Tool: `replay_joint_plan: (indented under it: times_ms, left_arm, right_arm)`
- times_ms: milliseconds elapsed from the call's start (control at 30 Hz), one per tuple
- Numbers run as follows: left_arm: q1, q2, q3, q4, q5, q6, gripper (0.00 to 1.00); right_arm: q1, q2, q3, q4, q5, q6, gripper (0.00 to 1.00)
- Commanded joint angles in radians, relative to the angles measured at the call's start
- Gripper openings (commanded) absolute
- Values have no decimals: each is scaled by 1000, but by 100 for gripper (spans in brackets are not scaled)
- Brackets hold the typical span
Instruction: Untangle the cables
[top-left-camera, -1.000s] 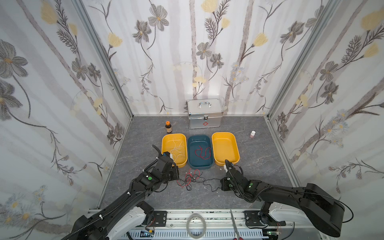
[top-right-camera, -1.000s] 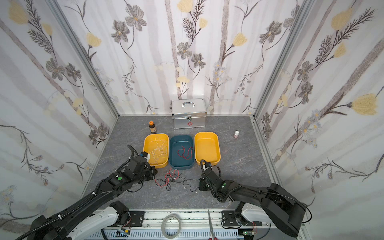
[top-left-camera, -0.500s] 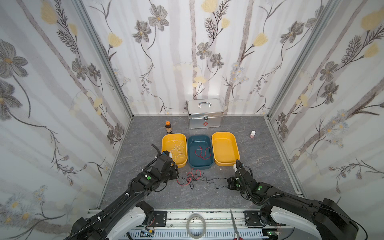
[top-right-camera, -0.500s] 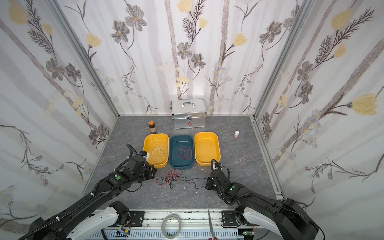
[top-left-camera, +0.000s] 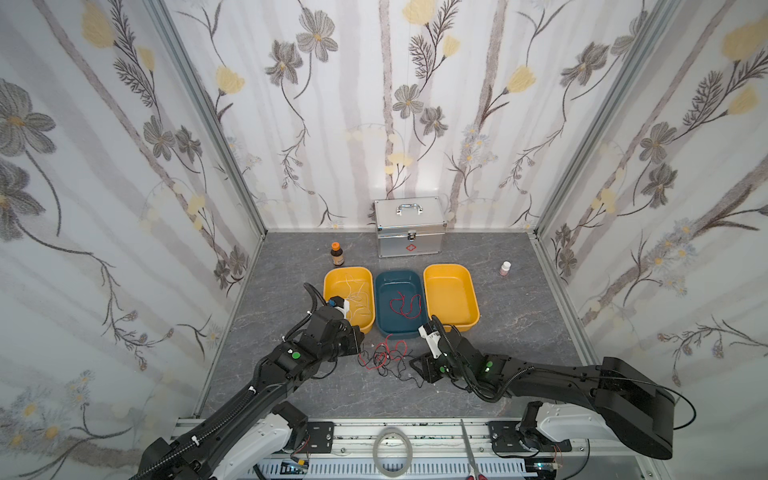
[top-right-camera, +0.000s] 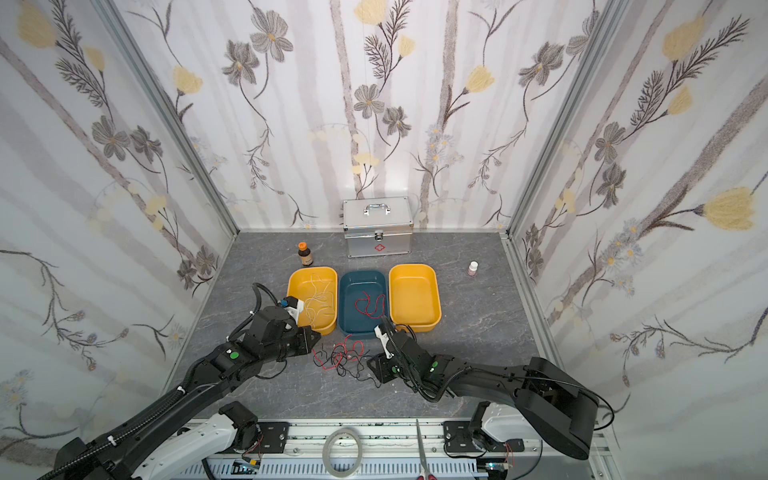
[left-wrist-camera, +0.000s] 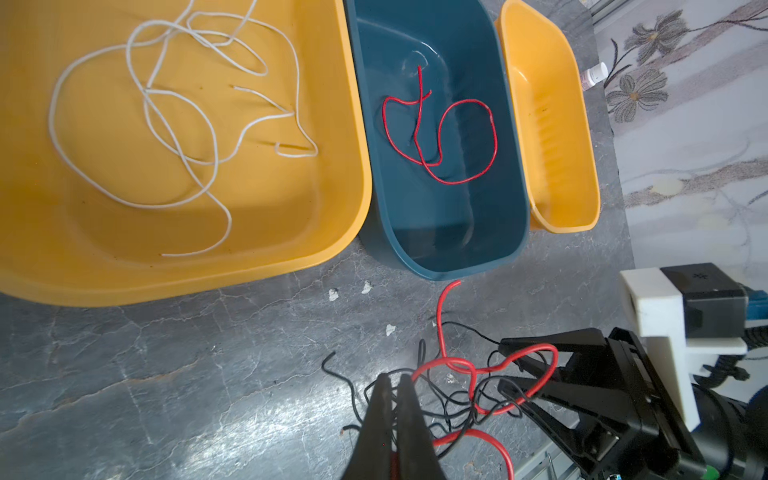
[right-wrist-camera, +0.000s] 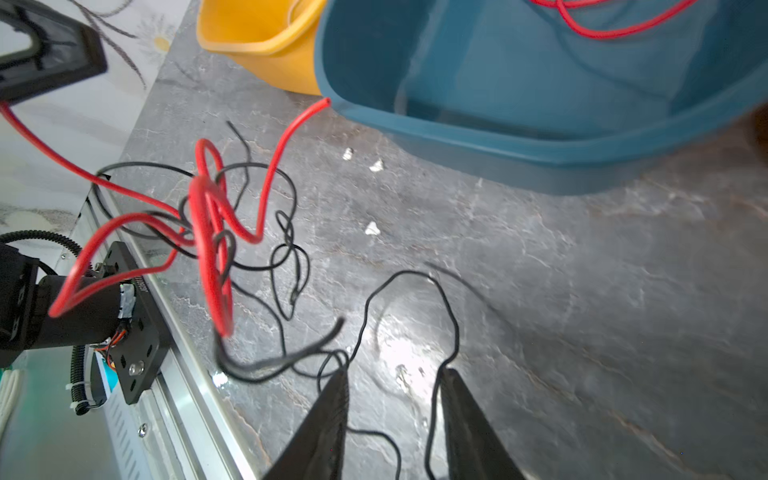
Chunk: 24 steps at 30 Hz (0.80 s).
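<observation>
A metal case (top-left-camera: 410, 226), a brown bottle (top-left-camera: 337, 254) and a small white-capped bottle (top-left-camera: 505, 268) stand upright on the grey tabletop (top-left-camera: 519, 332).

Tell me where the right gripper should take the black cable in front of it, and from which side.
Take the black cable at its lone loop over bare table, clear of the red cable knot. Probably come straight down, open right gripper astride one strand.

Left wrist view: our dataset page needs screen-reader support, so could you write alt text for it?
The shut left claw pinches the red cable of a red-and-black tangle on the grey table, beside the open right claw. Behind are a yellow tray of white cable, a teal tray holding a loose red strand, and a second yellow tray, empty.
</observation>
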Motion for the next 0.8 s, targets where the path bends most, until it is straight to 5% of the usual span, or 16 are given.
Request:
replay_joint_plan:
  times_ms: [0,333,567,767]
  left_arm:
    - [0,-1,20,25,23,-18,0]
    - [-17,60,41,-16,-5,13,0]
    - [-45,138,83,-77,-28,62,0]
    - [-108,208,131,-80,-13,103,0]
  right_arm:
    - [14,7,31,71,-21,-31,42]
    - [-1,-140,70,-213,142,-83,51]
    - [-8,-227,48,-240,140,-105,55]
    - [0,-195,64,-131,25,-132,55]
